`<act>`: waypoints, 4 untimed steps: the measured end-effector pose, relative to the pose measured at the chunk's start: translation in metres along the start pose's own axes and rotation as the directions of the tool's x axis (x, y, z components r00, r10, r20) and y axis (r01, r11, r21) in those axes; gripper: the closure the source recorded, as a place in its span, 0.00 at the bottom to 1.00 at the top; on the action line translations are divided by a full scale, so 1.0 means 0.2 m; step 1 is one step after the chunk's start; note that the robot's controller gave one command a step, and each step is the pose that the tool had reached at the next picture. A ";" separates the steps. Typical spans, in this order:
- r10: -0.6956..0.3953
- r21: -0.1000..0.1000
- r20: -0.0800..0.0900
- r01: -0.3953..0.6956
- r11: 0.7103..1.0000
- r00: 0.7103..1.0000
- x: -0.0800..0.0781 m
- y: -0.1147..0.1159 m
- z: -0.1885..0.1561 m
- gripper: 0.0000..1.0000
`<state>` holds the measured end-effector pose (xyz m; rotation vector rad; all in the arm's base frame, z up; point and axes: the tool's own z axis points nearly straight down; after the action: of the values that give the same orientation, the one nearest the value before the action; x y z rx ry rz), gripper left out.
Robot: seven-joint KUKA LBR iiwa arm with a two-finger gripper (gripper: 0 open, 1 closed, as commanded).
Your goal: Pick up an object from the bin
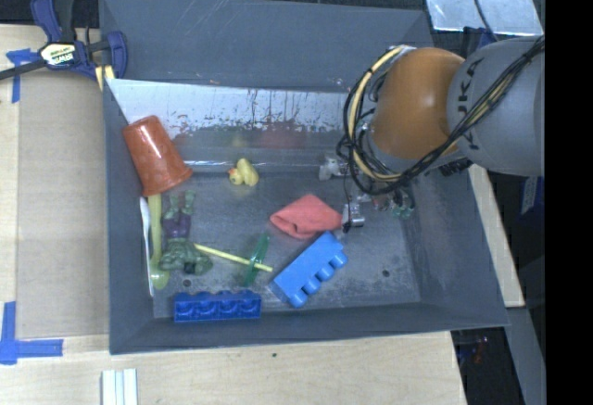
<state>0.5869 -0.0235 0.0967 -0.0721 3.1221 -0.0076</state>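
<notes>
The gripper point(352, 214) hangs low in the grey metal bin point(278, 32), under the arm's orange cover point(412, 111) and its loops of cable, somewhat nearer the wall on the view's right than the one on the left. On that right side of it, and from it toward the near right corner, the bin's floor lies bare, so the open room is there; the far wall stands a little way behind it, with a strip of bare floor between. Just beside the gripper on the view's left lies a pink-red soft thing point(304, 216), folded into a rounded lump, its right end at the gripper's tip; whether they touch cannot be told. Whether the gripper is parted or closed cannot be told either, and nothing shows as clamped in it. Below the gripper, nearer the front wall, a blue toothed block point(310, 270) lies aslant, close under the pink-red thing. Farther to the left a small yellow duck point(244, 173) sits alone near the far wall, and an orange-red cup point(156, 156) lies tipped at the far left corner. Along the left wall is a heap of green and yellow toys point(176, 244), a green-and-yellow stick point(243, 259) reaching out of it, and a blue studded brick point(218, 307) lies by the front wall.
</notes>
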 end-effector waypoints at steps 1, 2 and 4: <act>-0.145 -0.003 -0.007 0.145 0.989 0.989 -0.06 -0.01 0.11 0.00; 0.060 -0.002 -0.003 -0.060 0.998 0.998 0.05 0.13 0.11 0.00; 0.054 0.000 0.003 -0.054 0.999 0.999 0.05 0.19 0.12 1.00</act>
<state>0.5750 0.0143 0.0718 0.0118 3.1195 -0.0067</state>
